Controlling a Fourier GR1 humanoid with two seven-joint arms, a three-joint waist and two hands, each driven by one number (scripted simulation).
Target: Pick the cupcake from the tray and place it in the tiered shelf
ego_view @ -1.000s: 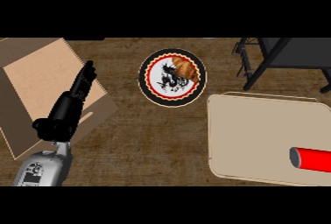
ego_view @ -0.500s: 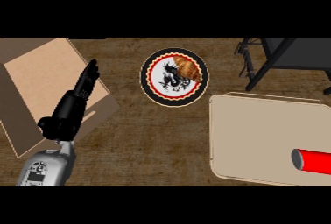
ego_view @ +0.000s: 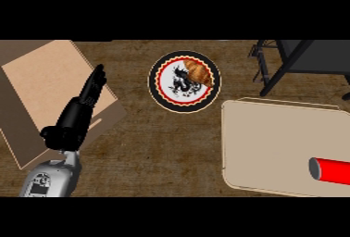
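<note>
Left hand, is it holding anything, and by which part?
Nothing is held: the black left hand is open, fingers straight, seen over the flat tan board.

Counter (ego_view: 157,152): board (ego_view: 41,88); plate (ego_view: 154,83); tray (ego_view: 273,139); shelf (ego_view: 304,55)

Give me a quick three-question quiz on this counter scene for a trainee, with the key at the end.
1. True or false: the left hand holds the red cylinder.
2. What lies on the round plate? A) a brown pastry B) a spoon C) the red cylinder
3. Fill in: the red cylinder lies on the beige ____.
Key: 1 false, the hand is open and far from it; 2 A; 3 tray.
</note>
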